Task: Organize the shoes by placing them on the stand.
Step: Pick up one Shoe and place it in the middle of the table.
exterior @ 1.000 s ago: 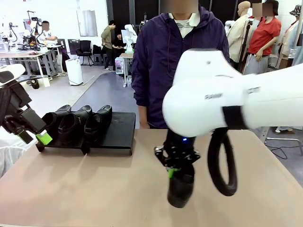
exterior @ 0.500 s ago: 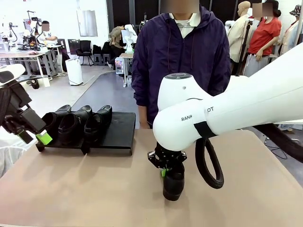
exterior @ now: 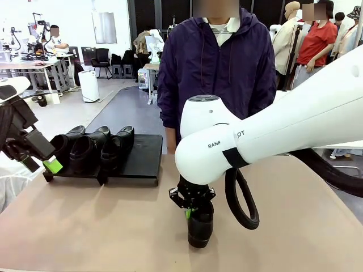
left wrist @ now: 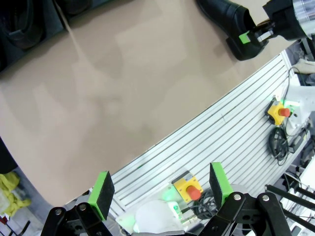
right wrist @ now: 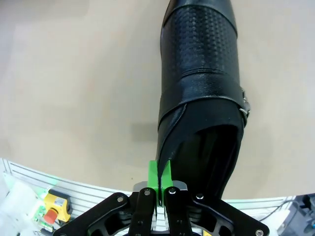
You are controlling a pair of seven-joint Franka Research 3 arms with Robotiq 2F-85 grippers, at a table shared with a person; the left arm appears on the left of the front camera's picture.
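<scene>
Carrying the fourth shoe (exterior: 199,225) by its collar, the pinched right gripper (exterior: 189,213) has drifted toward the stand (exterior: 144,158), whose near-right platform has room; next comes letting the shoe go on the table. Beside the stand's left end, the left gripper (left wrist: 160,187) hangs spread, empty. Whether the sole touches the worktop (exterior: 102,226) is unclear.

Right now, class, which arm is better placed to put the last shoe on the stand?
Right. The right gripper is shut on the fourth shoe's collar; the left gripper is open, holding nothing. The stand's right side is free.
</scene>
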